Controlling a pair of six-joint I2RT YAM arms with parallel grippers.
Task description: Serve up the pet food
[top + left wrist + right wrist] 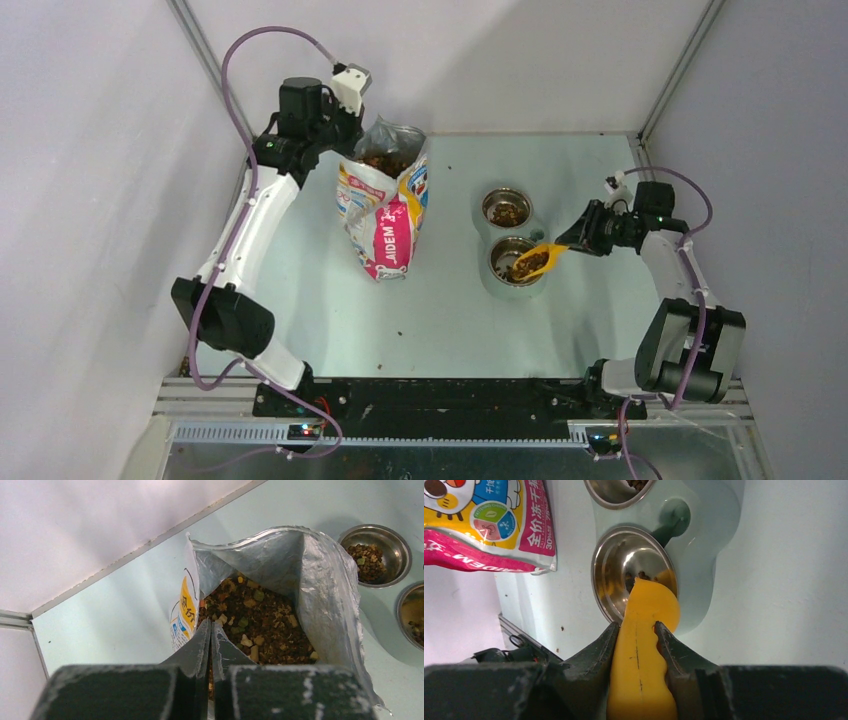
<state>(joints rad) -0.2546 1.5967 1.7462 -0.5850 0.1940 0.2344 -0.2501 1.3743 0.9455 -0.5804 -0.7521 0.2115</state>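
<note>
The pet food (260, 625) fills the open printed bag (385, 225), which stands upright at the back of the table. My left gripper (211, 627) is at the bag's back left rim, fingers pressed almost together on the foil edge. My right gripper (636, 627) is shut on the handle of a yellow scoop (644, 645). The scoop (535, 262) holds kibble and is tilted over the near steel bowl (604, 575). The far steel bowl (507, 208) holds a small heap of kibble.
Both bowls sit in one pale green stand (719, 540) right of the bag. A few stray pellets (397, 327) lie on the table in front of the bag. Walls close off the table at the back and both sides.
</note>
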